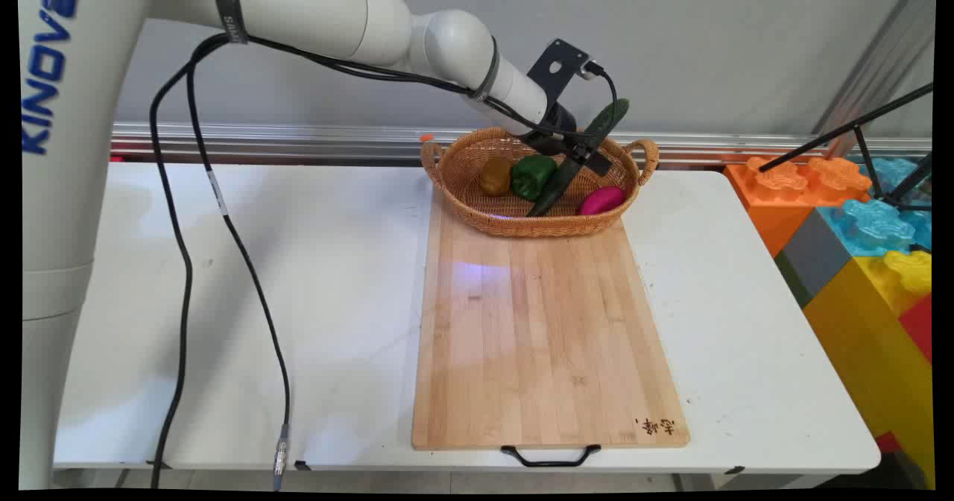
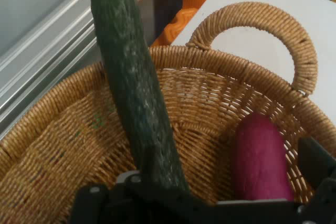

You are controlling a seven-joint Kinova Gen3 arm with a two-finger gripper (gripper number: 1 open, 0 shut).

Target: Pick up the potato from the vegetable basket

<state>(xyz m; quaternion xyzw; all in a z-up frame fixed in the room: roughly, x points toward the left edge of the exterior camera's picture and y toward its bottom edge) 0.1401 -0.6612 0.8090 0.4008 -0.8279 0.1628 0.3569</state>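
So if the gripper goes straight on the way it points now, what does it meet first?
Probably the basket: its woven inside fills the hand view ahead of the gripper, which is open. The magenta vegetable lies to one side. Depth is hard to judge.

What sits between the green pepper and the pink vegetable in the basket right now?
The cucumber, tilted on a slant across the basket, with the hand open beside it. The main view shows it between the green pepper and the pink vegetable.
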